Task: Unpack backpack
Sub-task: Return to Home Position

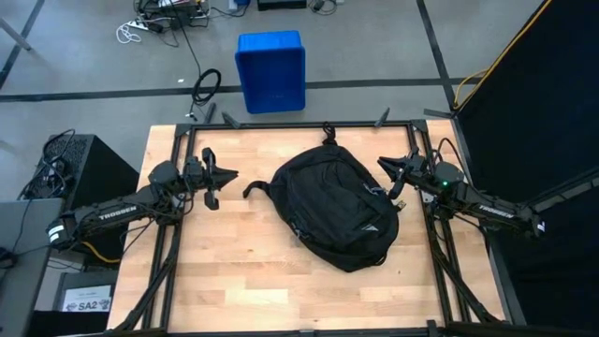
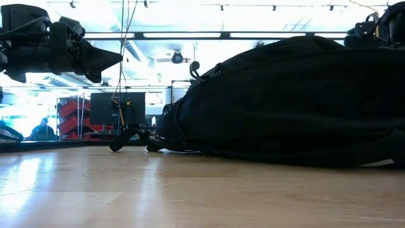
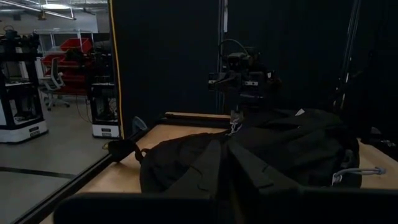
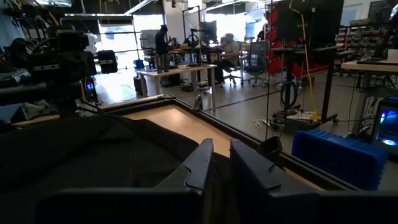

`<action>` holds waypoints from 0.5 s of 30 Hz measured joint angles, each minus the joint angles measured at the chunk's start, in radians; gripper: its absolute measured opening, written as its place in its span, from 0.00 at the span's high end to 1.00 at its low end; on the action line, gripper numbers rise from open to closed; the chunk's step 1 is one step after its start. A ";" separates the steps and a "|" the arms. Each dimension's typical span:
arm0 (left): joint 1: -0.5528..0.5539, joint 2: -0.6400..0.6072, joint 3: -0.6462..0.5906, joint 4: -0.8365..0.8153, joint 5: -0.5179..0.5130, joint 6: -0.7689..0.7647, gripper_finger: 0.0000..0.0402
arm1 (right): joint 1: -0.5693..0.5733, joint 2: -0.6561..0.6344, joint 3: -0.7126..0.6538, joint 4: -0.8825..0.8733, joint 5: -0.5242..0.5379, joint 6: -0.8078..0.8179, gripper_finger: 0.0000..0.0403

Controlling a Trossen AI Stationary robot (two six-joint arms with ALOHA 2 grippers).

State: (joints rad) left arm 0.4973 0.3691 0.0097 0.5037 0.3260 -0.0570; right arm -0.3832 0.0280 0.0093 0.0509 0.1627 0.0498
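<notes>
The black backpack [image 1: 332, 201] lies flat on the middle of the wooden table, its carry loop [image 1: 328, 131] toward the far edge and a strap end [image 1: 253, 190] trailing to the left. It bulks large in the low view [image 2: 297, 101]. My left gripper [image 1: 232, 176] hovers shut above the table, left of the backpack and pointing at it [image 3: 222, 146]. My right gripper [image 1: 382, 164] hovers at the backpack's far right side. A narrow gap shows between its fingers [image 4: 221, 149], and I see nothing in it.
A blue plastic bin [image 1: 270, 70] stands on the floor beyond the far edge. Black frame rails [image 1: 281, 124] border the table, and a dark curtain [image 1: 533, 103] hangs at the right. Bare wood [image 1: 234, 271] lies near the front. People sit at desks [image 4: 230, 46] far off.
</notes>
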 joint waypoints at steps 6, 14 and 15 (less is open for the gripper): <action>0.000 0.000 0.000 0.000 0.000 0.000 1.00 | 0.000 0.000 0.000 0.000 0.000 0.000 0.90; 0.000 0.000 0.000 0.000 0.000 0.000 1.00 | 0.000 0.000 0.000 0.000 0.000 0.000 0.89; 0.000 0.000 0.000 0.000 0.000 0.000 1.00 | 0.000 0.000 0.000 0.000 0.000 0.000 0.89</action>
State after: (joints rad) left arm 0.4973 0.3691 0.0097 0.5034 0.3259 -0.0574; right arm -0.3832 0.0278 0.0090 0.0509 0.1629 0.0498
